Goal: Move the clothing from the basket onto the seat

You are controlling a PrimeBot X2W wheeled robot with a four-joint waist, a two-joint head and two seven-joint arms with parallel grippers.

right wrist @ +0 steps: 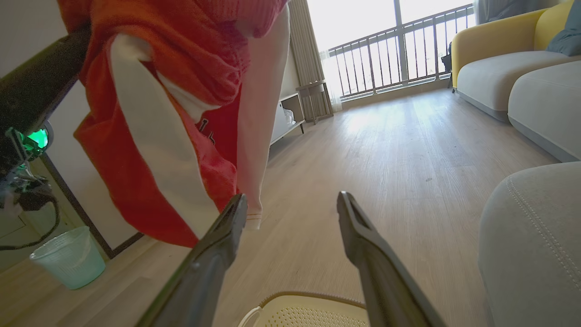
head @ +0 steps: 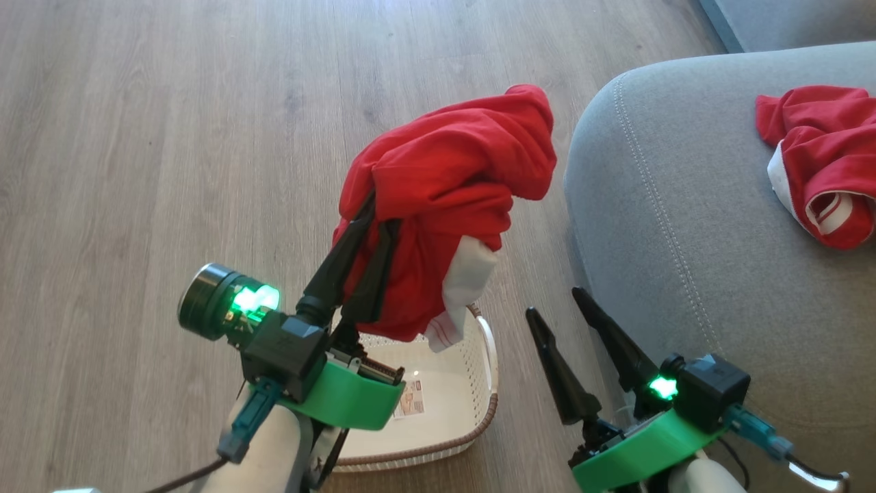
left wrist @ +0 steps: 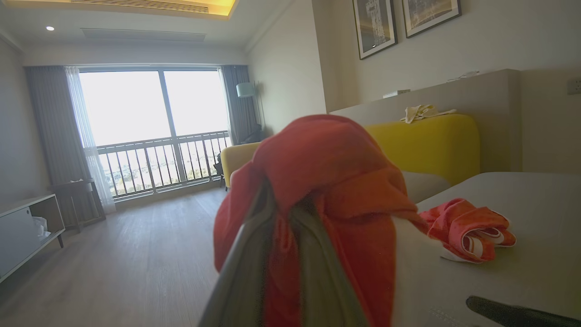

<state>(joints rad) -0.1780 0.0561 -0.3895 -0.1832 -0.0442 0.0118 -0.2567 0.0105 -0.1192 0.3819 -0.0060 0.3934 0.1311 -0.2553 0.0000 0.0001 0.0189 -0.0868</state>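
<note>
Left fingers (head: 340,263), nearest the lens at 7 o'clock in the head view, are pinched nearly shut on a bunched red garment (head: 445,178). It hangs clear above the basket (head: 448,411), its long axis running toward 6 o'clock, white cuff lowest. Right fingers (head: 556,366), at 5 o'clock, stand fully spread and hold nothing. Seat (head: 684,260) lies at 3 o'clock from the held garment, just beside the basket; a second garment (head: 821,137) rests on it. Probable next move: the left arm shifts only slightly, still above the basket, before its fingers open.
</note>
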